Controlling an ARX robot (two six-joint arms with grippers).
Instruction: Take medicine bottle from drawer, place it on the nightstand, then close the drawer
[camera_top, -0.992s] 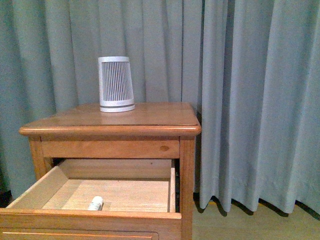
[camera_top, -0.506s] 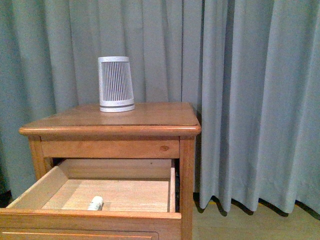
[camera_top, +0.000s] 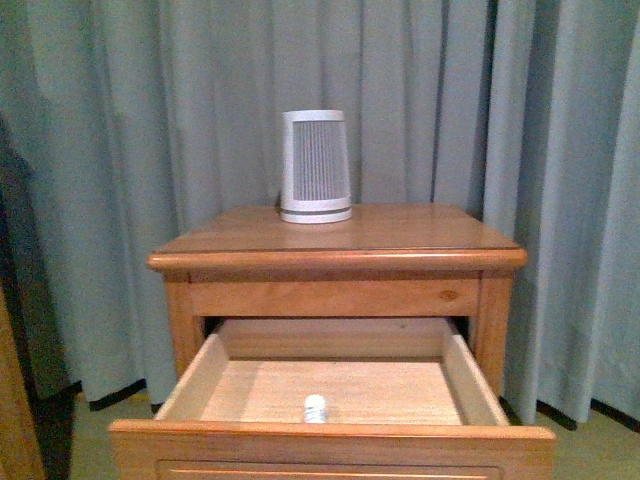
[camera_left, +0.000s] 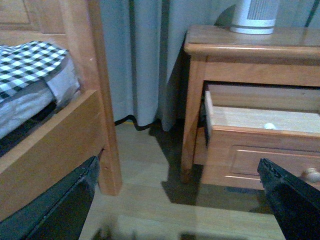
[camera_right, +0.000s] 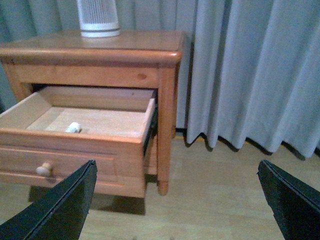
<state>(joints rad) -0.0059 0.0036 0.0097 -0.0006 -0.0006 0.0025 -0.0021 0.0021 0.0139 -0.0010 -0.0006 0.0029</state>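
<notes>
Although the grey-green curtain (camera_top: 100, 150) fills most of the front view, the nightstand (camera_top: 180, 320) stands squarely in the middle of the frame, its counter (camera_top: 420, 228) mostly bare. The drawer (camera_top: 330, 436) is pulled well out across the bottom of the frame. In each wrist view the dark fingers sit at the two lower corners: both the left hand (camera_left: 177, 162) and the right hand (camera_right: 176, 162) are spread wide, empty, and well apart from the furniture. A white ribbed cylinder (camera_top: 316, 165) stands at upper centre, at the back of the counter. The medicine bottle (camera_top: 315, 408) seems to lie on its side on the drawer floor at lower centre, near the front wall. It looks light, stiff and smooth, so it may roll. A pinch across the middle of its body, with the fingers coming down from above, seems safest.
</notes>
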